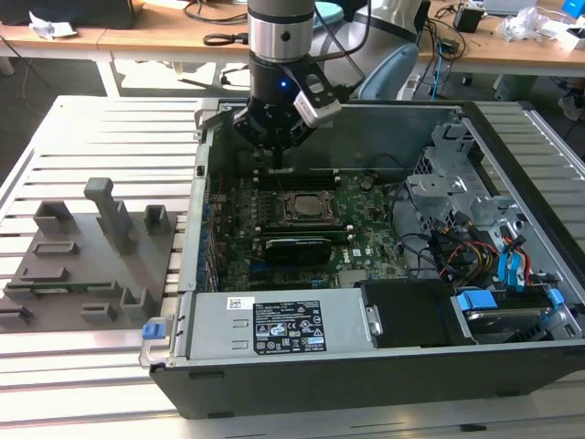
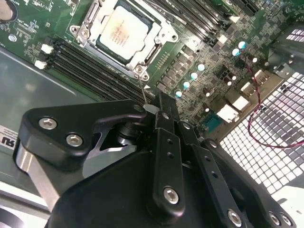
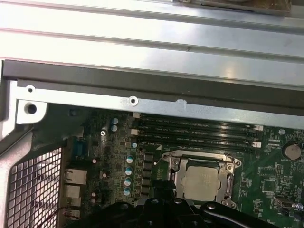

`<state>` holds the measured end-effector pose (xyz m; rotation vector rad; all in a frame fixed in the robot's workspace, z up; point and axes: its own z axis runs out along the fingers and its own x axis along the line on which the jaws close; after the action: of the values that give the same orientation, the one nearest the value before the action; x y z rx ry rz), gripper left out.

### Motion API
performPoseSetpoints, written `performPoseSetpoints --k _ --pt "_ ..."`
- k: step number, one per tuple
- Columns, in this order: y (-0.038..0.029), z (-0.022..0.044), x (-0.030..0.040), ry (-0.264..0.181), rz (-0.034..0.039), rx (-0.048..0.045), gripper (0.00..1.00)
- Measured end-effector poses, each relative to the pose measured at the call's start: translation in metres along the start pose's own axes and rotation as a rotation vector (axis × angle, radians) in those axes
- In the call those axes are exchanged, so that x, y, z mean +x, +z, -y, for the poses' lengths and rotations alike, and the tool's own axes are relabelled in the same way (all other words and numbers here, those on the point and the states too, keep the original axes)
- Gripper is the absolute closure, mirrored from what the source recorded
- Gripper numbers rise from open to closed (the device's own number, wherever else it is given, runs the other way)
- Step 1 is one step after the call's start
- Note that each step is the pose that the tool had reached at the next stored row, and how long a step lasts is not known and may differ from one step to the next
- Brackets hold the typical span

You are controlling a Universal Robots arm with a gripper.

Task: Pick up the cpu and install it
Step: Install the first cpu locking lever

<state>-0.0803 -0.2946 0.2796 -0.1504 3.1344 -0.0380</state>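
The cpu (image 2: 122,32) already sits in the socket (image 1: 304,207) at the centre of the exterior view, so the placing looks done. The end effector (image 1: 277,137) hangs just above it, upper centre; its jaws are together.

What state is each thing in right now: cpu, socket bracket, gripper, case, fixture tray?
cpu: seated in the socket.
socket bracket: framing the chip.
gripper: above the motherboard, beside the socket, holding nothing visible.
computer case: side open.
grey fixture tray: on the table beside the case.
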Motion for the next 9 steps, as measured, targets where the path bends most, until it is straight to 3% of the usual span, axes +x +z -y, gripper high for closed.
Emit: performPoseSetpoints --k 9 --pt "0.0038 -0.0031 0.0076 0.000 0.0001 0.0000 0.89"
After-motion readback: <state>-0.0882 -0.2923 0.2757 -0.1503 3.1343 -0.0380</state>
